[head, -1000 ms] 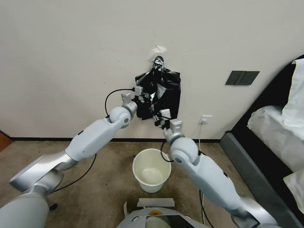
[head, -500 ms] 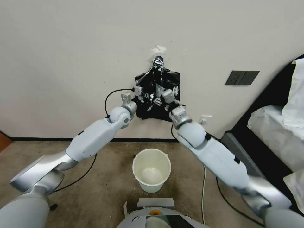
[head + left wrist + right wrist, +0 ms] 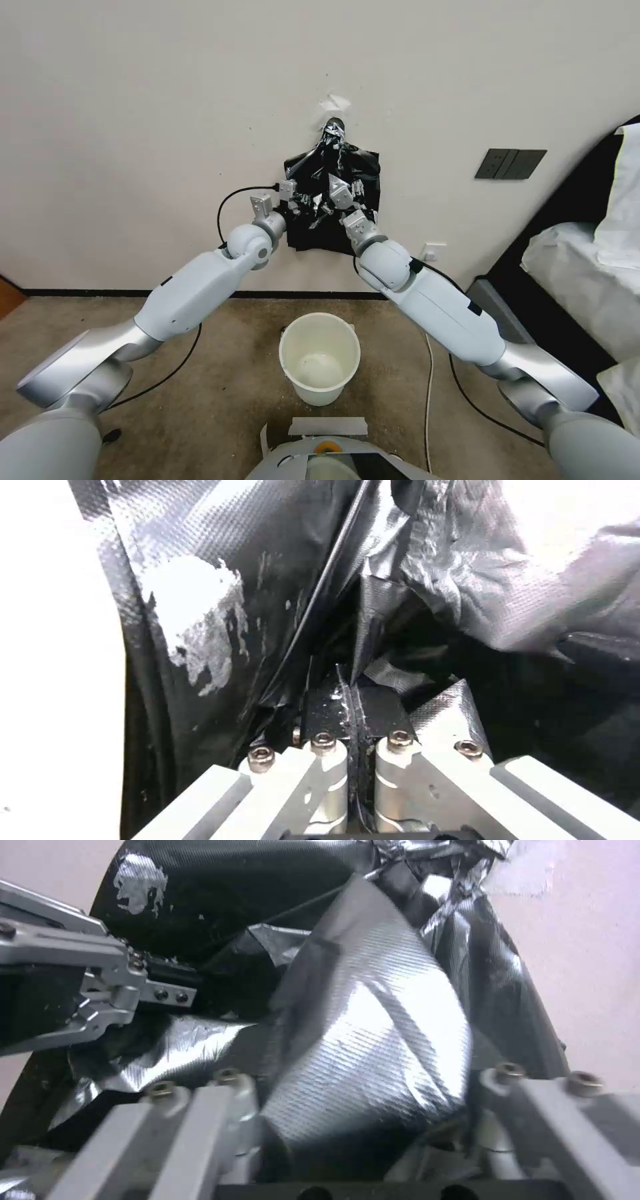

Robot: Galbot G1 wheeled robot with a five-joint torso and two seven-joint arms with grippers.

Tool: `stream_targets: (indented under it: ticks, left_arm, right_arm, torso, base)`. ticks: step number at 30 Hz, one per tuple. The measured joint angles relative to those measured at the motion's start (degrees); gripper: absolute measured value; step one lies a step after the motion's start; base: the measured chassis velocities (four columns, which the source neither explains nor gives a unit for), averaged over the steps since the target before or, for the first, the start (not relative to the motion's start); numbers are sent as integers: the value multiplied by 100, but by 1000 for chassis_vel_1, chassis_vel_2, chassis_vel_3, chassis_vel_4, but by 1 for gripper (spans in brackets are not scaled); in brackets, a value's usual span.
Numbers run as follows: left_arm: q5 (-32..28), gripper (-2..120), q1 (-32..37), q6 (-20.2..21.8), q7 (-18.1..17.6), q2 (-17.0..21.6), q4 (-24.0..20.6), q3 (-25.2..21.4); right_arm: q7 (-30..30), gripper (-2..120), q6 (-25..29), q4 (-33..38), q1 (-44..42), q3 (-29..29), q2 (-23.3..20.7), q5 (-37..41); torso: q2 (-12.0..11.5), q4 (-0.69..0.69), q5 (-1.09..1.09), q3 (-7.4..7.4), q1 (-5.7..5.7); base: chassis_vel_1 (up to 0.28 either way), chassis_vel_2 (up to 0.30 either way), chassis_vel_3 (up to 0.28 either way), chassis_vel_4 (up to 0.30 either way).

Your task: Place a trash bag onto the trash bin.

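A bunch of black bags hangs on the wall from a shiny knot. My left gripper is at its left side, shut on a thin fold of the trash bag; the film runs between the closed fingers of the left gripper. My right gripper is pressed into the middle of the bunch, open, with a glossy fold of trash bag between the spread fingers of the right gripper. The left gripper sits close beside it. The cream trash bin stands on the floor below, with nothing in it.
A dark switch plate and a white outlet are on the wall to the right. A bed fills the right side. Cables trail over the carpet. My base is just on the near side of the bin.
My right arm has lifted from the bags' lower edge up to their middle, close to the left gripper. The left gripper has barely moved.
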Motion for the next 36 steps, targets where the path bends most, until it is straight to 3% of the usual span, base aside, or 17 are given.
stream_targets:
  ticks: [4, 10, 15, 18, 19, 21, 22, 26, 28, 29, 32, 36]
  left_arm:
    - [-6, 0, -2, -2, 0, 1, 0, -1]
    - [-28, 0, 5, -5, -6, 51, -110, -12]
    - [-144, 0, 229, 79, -122, 187, -487, -194]
    - [-228, 0, 898, 406, -221, 398, -1133, -818]
    - [-228, 0, 898, 406, -221, 398, -1133, -818]
    - [-240, 0, 1525, 595, -222, 556, -1621, -1378]
    - [-240, 0, 1525, 595, -222, 556, -1621, -1378]
    - [-342, 0, 2422, 675, -234, 740, -2216, -2132]
    - [-607, 0, 2989, 664, -340, 793, -2690, -2597]
    - [-607, 0, 2989, 664, -340, 793, -2690, -2597]
    - [-1194, 0, 3662, 580, -614, 817, -3411, -3101]
    - [-1621, 0, 4087, 570, -846, 796, -3872, -3357]
  right_arm:
    - [17, 25, 8, 3, -2, 0, 3, 32]
    - [40, 0, -19, 75, 26, -3, -42, 116]
    - [267, 0, -386, 402, 42, 31, -144, 823]
    - [657, 0, -856, 962, -246, 191, -283, 1890]
    - [657, 0, -856, 962, -246, 191, -283, 1890]
    - [724, 0, -946, 1187, -561, 288, -363, 2107]
    - [724, 0, -946, 1187, -561, 288, -363, 2107]
    - [806, 0, -1013, 1536, -950, 388, -385, 2233]
    - [895, 0, -1051, 1945, -1155, 506, -371, 2349]
    - [895, 0, -1051, 1945, -1155, 506, -371, 2349]
    - [946, 0, -1052, 2493, -1492, 749, -440, 2480]
    - [963, 0, -1059, 2933, -1978, 1084, -601, 2733]
  torso:
    - [0, 0, 0, 0, 0]
    - [0, 0, 0, 0, 0]
    - [0, -1, 0, 0, 0]
    - [0, 1, -1, -1, -1]
    - [0, 1, -1, -1, -1]
    - [0, 1, 0, -1, -1]
    - [0, 1, 0, -1, -1]
    - [0, 1, 0, -1, -1]
    - [0, 2, -2, -1, -1]
    - [0, 2, -2, -1, -1]
    - [1, 1, -1, -2, -1]
    - [1, 2, 0, -2, -1]
  base:
    - [0, 0, 0, 0]
    - [0, 0, 0, 0]
    - [0, 0, 0, 0]
    - [0, 0, 0, 0]
    - [0, 0, 0, 0]
    - [0, 0, 0, 0]
    - [0, 0, 0, 0]
    - [0, 0, 0, 0]
    - [0, 0, 0, 0]
    - [0, 0, 0, 0]
    - [0, 0, 0, 0]
    - [0, 0, 0, 0]
